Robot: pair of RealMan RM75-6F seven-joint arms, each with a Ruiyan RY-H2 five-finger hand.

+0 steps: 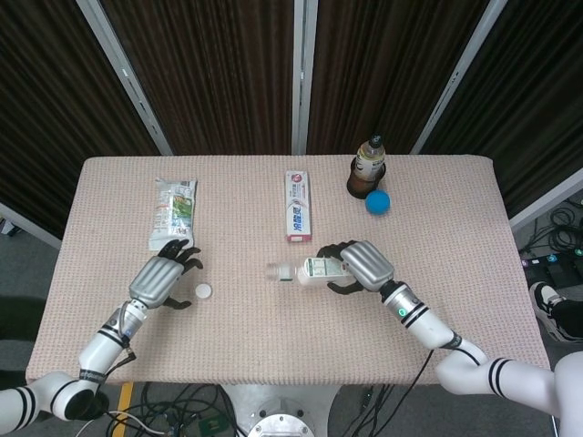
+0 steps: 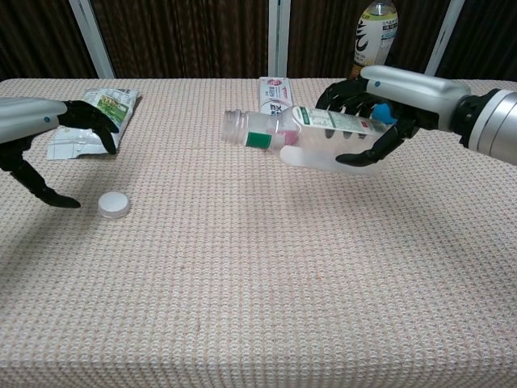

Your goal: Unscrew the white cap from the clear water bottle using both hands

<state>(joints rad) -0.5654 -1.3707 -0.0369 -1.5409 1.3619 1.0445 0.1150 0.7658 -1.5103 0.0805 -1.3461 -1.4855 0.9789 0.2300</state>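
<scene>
The clear water bottle [image 1: 305, 270] [image 2: 307, 139] lies nearly level in the air just above the table, its open neck pointing toward the left side. My right hand [image 1: 357, 265] [image 2: 380, 97] grips it around the body. The white cap [image 1: 203, 291] [image 2: 113, 205] lies flat on the cloth, apart from the bottle. My left hand [image 1: 160, 279] [image 2: 36, 129] hovers just beside the cap with fingers spread and nothing in it.
A green and white packet [image 1: 173, 210] lies at the back left. A red and white toothpaste box [image 1: 298, 207] sits at mid back. A tea bottle in a dark holder [image 1: 368, 166] and a blue ball [image 1: 378, 202] stand at the back right.
</scene>
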